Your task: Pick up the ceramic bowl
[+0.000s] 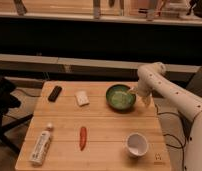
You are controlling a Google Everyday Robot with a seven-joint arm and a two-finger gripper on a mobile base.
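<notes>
The ceramic bowl (120, 97), round and green with a dark rim, sits on the wooden table (106, 127) toward its back right. My gripper (133, 93), at the end of the white arm (166, 92) reaching in from the right, hangs at the bowl's right rim, pointing down and left. It is open and over the rim's edge. The bowl rests flat on the table.
A white cup (137, 144) stands at the front right. A red chili-shaped item (82, 137) lies mid-front, a white bottle (40, 147) at the front left. A white block (82, 98) and a black object (55, 93) lie at the back left. A black chair (3, 102) stands left of the table.
</notes>
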